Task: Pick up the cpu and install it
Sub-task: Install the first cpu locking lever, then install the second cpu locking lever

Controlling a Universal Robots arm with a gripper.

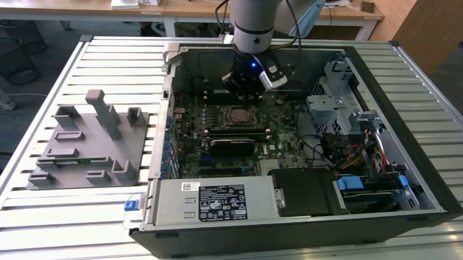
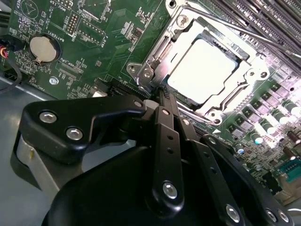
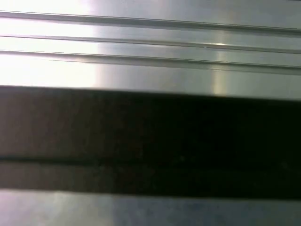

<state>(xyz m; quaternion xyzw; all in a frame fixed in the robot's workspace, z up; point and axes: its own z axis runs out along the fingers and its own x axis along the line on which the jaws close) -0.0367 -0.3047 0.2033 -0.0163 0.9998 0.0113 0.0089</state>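
Exterior view first: the arm comes straight down from the top of the picture into the open computer case (image 1: 405,135), which lies on its side on a slatted metal bench (image 1: 108,65). The gripper (image 1: 244,93) hangs just above the motherboard (image 1: 217,146), close over the far edge of the socket frame (image 1: 239,115), with a blue light glowing on the wrist. The cpu (image 1: 239,115) sits inside that frame. A white label with dark print lies on the grey power supply box (image 1: 217,201) at the near edge of the case; its writing is too small to read. On the exterior view's left a grey fixture block (image 1: 87,146) stands on the bench, close beside the case. The case walls close in around the arm on the far side and on both flanks. Second wrist view: the black jaws reach toward the socket frame (image 2: 155,56), drawn together with nothing between them, their tips just beside the frame's edge. The cpu (image 2: 200,70), bright and silvery, lies flat in the frame under the metal bracket. A round coin battery (image 2: 42,48) sits on the green board, apart from the socket. First wrist view: pale metal slats (image 3: 150,42) run across, with a dark band (image 3: 150,141) beneath them.
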